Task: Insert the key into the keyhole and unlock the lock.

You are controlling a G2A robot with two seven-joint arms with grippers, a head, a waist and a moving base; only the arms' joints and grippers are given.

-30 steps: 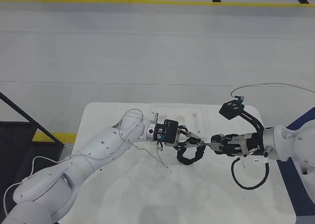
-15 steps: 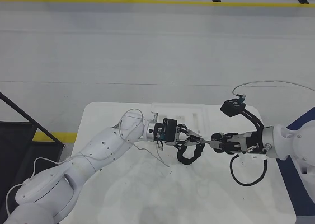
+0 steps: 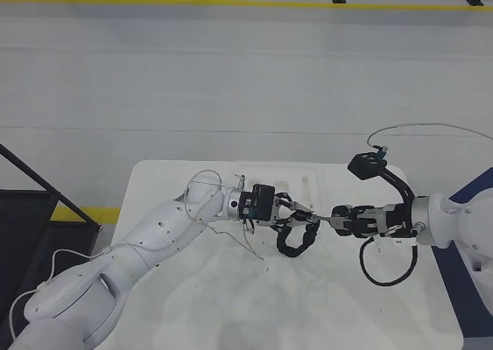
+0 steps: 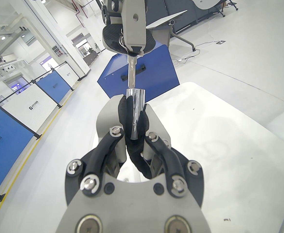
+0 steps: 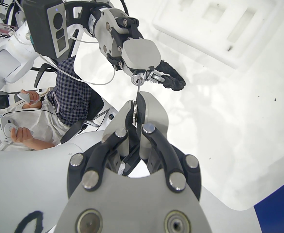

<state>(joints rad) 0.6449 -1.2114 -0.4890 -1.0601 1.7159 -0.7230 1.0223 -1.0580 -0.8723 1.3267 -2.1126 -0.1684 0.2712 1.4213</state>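
White desk (image 3: 193, 289) lies under both arms, which meet nose to nose above its middle. The left pincer (image 4: 132, 106) is clamped on the lock (image 4: 135, 98). Its pads press the black sleeve, and the chromed barrel juts out past its tips. The lock's black cable loop (image 3: 294, 241) droops beneath that pincer. The right pincer (image 5: 135, 104) is clamped on the head of the key (image 4: 131, 73), whose blade sticks straight out ahead of its tips toward the barrel.

The changes over the last second are small. From above, the right pincer has edged slightly sideways and its wrist has shifted with it, so the key now seems to sit more squarely on the left pincer's line. The left pincer has barely moved, and the gap between the two is much the same.

From the left wrist, the key's tip meets the barrel's end face just beyond that pincer's tips, with nearly the whole blade bare. From the right wrist, the keyhole (image 5: 136, 80) faces the right pincer, with the thin blade running up to it. I cannot tell whether the tip has entered the slot.

This looks like fine alignment rather than insertion, which is not yet done, and the turn to unlock comes after it. The next push probably needs to run along the barrel's axis with the blade matched to the slot. Otherwise the tip may skid off the chrome face or twist the barrel in the left pincer's hold.
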